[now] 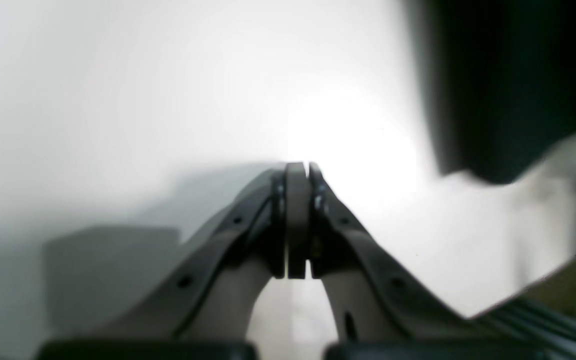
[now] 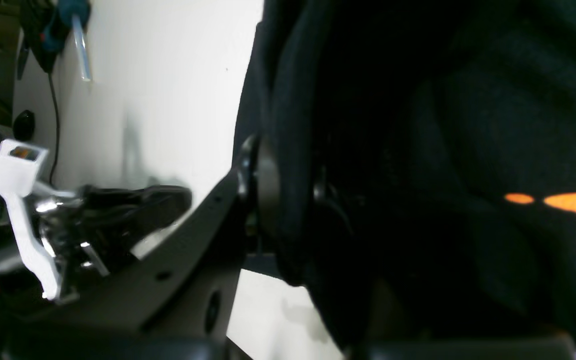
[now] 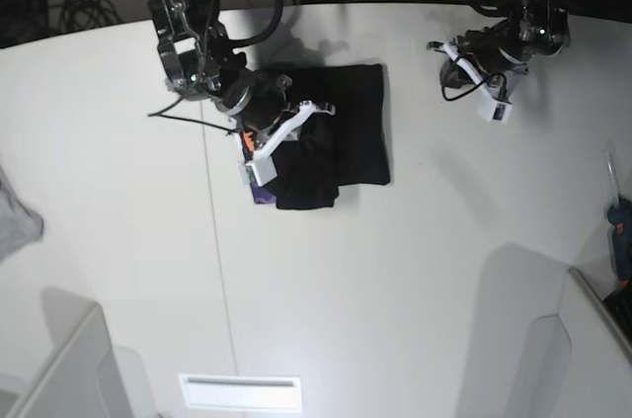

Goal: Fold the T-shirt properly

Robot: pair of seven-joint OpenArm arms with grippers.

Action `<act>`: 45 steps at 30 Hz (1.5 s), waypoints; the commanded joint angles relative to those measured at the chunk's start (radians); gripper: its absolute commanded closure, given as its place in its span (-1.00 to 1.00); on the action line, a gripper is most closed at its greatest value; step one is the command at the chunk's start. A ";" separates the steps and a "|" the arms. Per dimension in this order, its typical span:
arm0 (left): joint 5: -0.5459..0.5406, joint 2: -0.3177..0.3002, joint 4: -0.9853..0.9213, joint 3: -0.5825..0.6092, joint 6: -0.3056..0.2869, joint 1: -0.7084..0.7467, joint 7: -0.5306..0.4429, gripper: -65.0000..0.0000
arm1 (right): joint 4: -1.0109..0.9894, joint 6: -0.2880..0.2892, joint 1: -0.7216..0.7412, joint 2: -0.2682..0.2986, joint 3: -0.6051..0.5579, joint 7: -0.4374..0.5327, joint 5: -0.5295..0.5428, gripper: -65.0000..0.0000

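Base view: right gripper (image 3: 281, 131) pinches the T-shirt (image 3: 346, 122) edge (left gripper (image 1: 298, 172) shut, empty).

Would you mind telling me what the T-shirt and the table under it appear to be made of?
The T-shirt looks like soft, matte black knit cloth: it bunches and drapes in folds, with orange print patches showing in the right wrist view. The table appears to be a hard, smooth white board, perhaps laminate; it shows faint glare.

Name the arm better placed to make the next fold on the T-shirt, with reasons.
Right. The right gripper is already clamped on the T-shirt at its edge. The left gripper is shut on nothing, over bare table well away from the cloth.
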 commanded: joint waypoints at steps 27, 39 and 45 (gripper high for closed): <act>0.004 -0.011 0.016 -0.278 0.000 0.023 0.014 1.00 | 0.046 -0.079 0.051 0.019 -0.187 0.020 0.015 0.21; 0.004 -0.011 0.000 -0.350 0.000 0.023 0.012 1.00 | -0.095 -0.120 0.223 0.031 -0.425 0.024 0.015 0.21; 0.004 -0.011 0.000 -0.401 0.000 0.023 0.012 1.00 | -0.098 -0.203 0.335 0.031 -0.588 0.018 0.015 0.21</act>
